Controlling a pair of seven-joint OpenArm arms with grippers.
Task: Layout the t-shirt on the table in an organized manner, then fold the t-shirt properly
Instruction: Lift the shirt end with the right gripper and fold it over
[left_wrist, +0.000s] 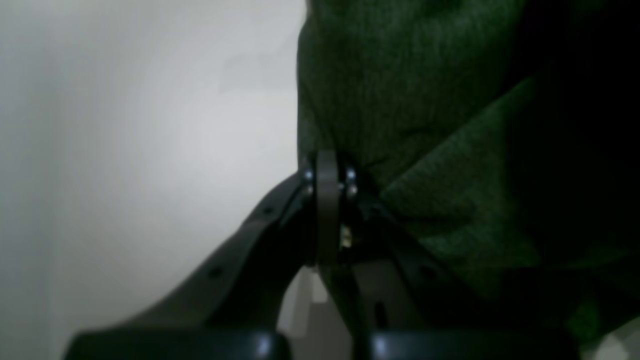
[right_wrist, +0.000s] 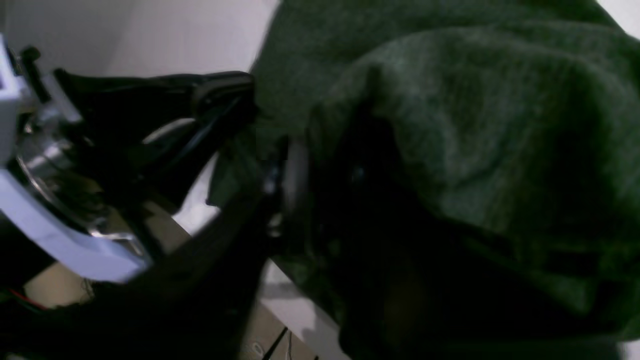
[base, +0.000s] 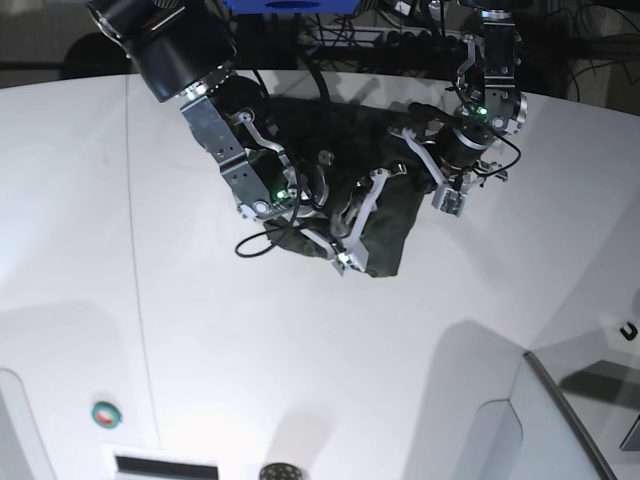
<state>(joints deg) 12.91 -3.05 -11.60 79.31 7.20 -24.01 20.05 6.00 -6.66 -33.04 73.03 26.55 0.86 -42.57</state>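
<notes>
The dark green t-shirt (base: 392, 225) is bunched in a wrinkled heap at the far middle of the white table (base: 300, 350), between my two grippers. In the left wrist view my left gripper (left_wrist: 327, 167) has its jaws together, pinching a fold of the t-shirt (left_wrist: 400, 90). In the base view it (base: 414, 128) sits at the heap's right top. In the right wrist view my right gripper (right_wrist: 295, 165) is nearly shut, with the t-shirt (right_wrist: 475, 115) draped over it. In the base view it (base: 345, 208) is over the heap's front middle. Much of the shirt is hidden by the arms.
A thin dark seam line (base: 135, 250) runs down the table on the left. A small green and red button (base: 105, 413) sits near the front left edge. A round dark object (base: 278, 470) is at the front edge. Cables lie behind the table.
</notes>
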